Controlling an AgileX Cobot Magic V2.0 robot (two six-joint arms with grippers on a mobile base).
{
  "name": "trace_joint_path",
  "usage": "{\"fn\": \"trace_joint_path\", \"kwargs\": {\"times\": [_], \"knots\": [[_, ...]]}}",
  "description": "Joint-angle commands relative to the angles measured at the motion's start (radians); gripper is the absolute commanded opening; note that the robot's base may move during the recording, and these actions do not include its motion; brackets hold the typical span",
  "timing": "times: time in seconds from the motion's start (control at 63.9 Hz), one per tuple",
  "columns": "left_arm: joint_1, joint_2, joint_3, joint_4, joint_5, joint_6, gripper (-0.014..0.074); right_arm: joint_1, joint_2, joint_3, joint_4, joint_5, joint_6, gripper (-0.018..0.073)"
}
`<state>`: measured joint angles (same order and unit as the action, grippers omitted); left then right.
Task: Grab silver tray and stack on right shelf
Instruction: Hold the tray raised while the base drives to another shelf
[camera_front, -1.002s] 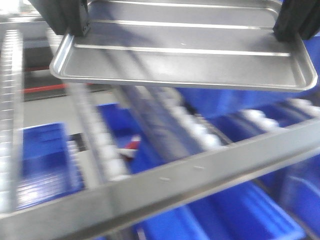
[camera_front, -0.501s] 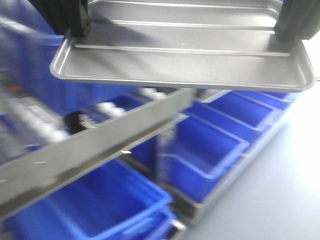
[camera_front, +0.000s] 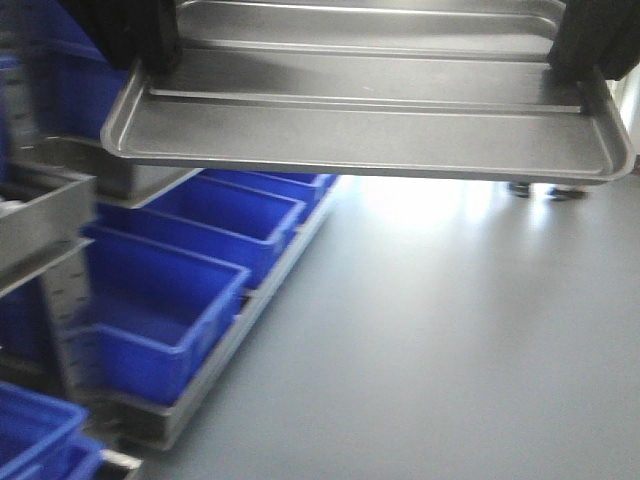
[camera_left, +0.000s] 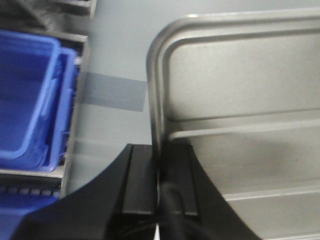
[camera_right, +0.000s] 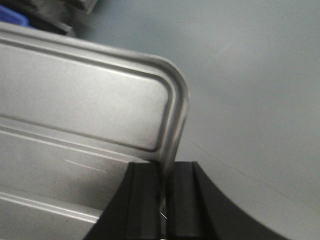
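Grey floor (camera_front: 450, 330) below the silver tray (camera_front: 370, 130), rims clamped by left gripper (camera_left: 159, 160) and right gripper (camera_right: 162, 172); uneven arm motion could slip it free.

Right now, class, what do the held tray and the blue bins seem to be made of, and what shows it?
The silver tray: likely metal, satin sheen, soft reflections, pressed ridges. The blue bins: probably moulded plastic, even saturated colour, thick rims.

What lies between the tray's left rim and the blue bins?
In the left wrist view, grey floor crossed by a darker strip, like tape, then the metal rail edging the bins. Nothing else lies beside the tray.
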<state>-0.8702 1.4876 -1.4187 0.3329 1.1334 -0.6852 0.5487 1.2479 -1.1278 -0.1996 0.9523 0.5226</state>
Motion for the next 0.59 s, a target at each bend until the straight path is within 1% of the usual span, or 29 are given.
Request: {"fn": "trace_joint_path", "kwargs": {"times": [0.0,0.579], "knots": [[-0.018,-0.039,-0.034,0.001,-0.041,0.024,-0.0094,0.001,-0.033,-0.044,-0.007,-0.085,-0.025,0.0057],[-0.018,-0.039,-0.034,0.001,-0.041,0.024,-0.0094,0.001,-0.033,-0.044,-0.007,-0.085,-0.025,0.0057]]}}
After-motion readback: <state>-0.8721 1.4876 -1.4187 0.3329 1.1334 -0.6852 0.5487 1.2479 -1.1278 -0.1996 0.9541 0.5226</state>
